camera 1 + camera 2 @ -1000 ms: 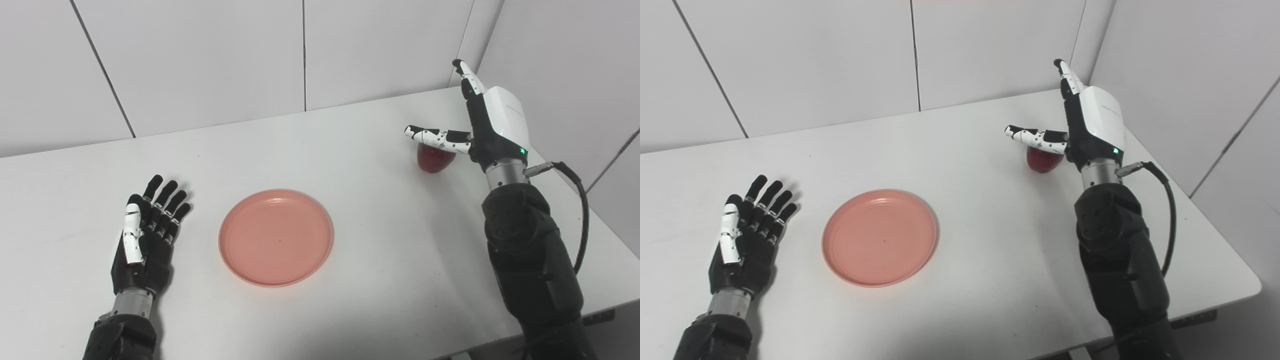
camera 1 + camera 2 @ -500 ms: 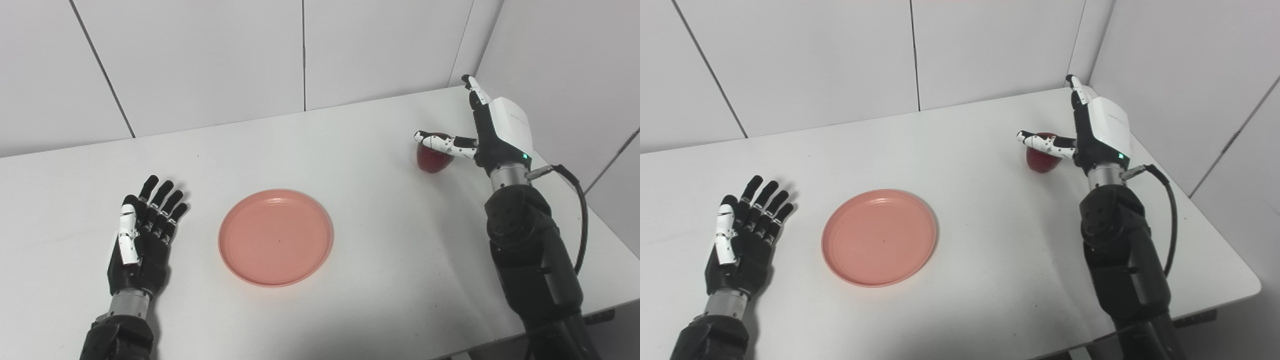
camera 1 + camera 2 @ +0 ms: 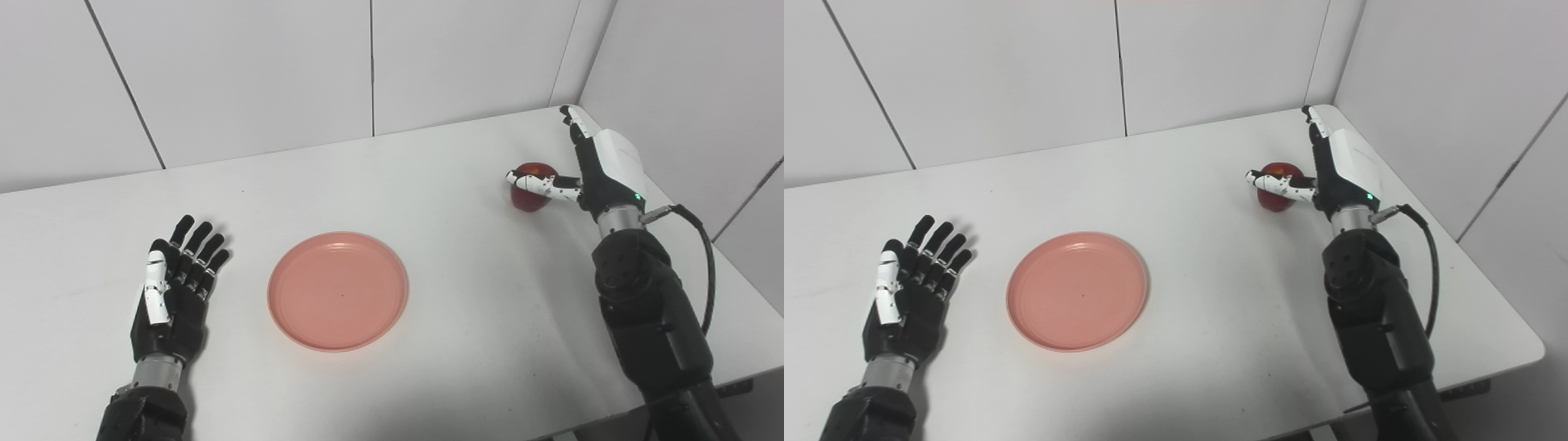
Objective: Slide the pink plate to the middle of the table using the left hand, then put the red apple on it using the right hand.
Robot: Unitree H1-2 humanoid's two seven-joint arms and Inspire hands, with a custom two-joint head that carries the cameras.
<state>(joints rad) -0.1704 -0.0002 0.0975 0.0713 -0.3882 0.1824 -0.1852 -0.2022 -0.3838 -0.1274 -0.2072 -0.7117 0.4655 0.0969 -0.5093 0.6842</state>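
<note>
step: apple pickup | pink plate (image 3: 337, 290) mid-table | right hand (image 3: 603, 168) spread wide beside red apple (image 3: 531, 186), thumb across it | left hand (image 3: 171, 288) released, idle | next: close fingers

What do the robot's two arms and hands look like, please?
Both arms are bulky matte black, with a silver metal wrist ring. The left hand has black fingers and a white thumb. The right hand carries a white back shell with a small green light, a white thumb dotted black, and a black cable looping from the wrist.
</note>
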